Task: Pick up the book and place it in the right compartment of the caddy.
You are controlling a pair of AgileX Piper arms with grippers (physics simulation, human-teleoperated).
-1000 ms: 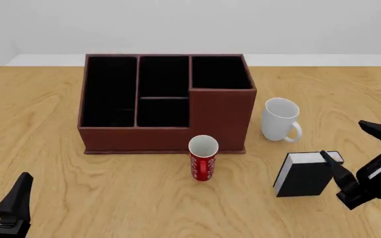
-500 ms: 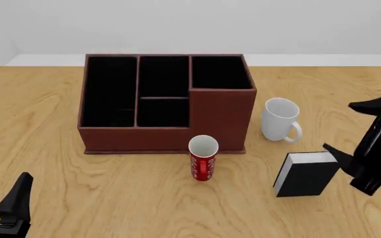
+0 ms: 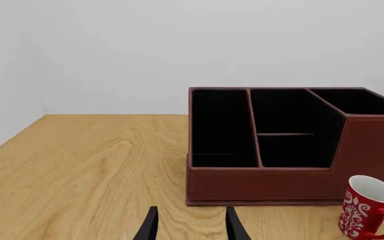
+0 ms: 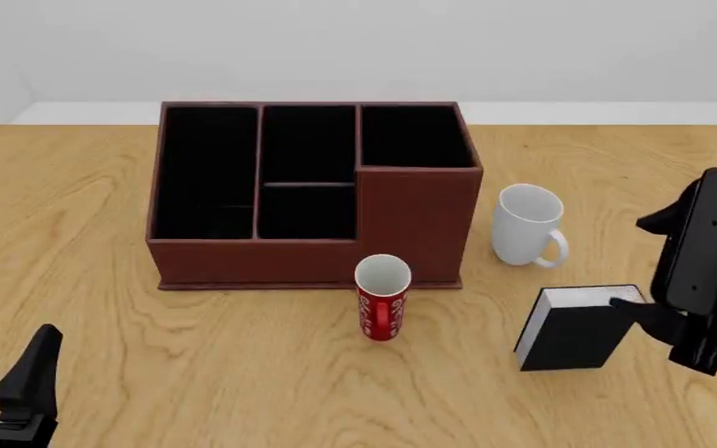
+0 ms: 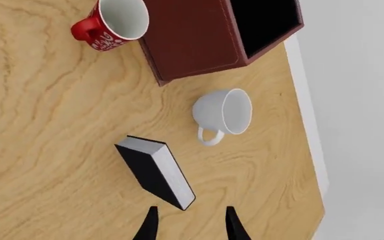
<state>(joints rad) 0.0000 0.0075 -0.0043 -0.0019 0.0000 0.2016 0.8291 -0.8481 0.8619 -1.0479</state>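
The black book (image 4: 574, 329) with white page edges stands on the table, right of the red mug and in front of the white mug; it also shows in the right wrist view (image 5: 154, 171). My right gripper (image 4: 627, 265) is open and empty, just above and right of the book's right end (image 5: 190, 226). The red-brown caddy (image 4: 272, 261) stands mid-table, with its right compartment (image 4: 414, 136) behind the tall front panel. In the right wrist view the caddy (image 5: 188, 42) shows that compartment (image 5: 264, 19). My left gripper (image 4: 0, 362) is open and empty at the near left, facing the caddy (image 3: 265, 187).
A red patterned mug (image 4: 383, 297) stands just in front of the caddy's tall panel. A white mug (image 4: 528, 224) stands right of the caddy, behind the book. Both show in the right wrist view, the red mug (image 5: 112, 22) and the white mug (image 5: 224, 112).
My right gripper has risen and turned to point more downward, shifting back over the book's right end. The book, mugs and left arm have not moved.
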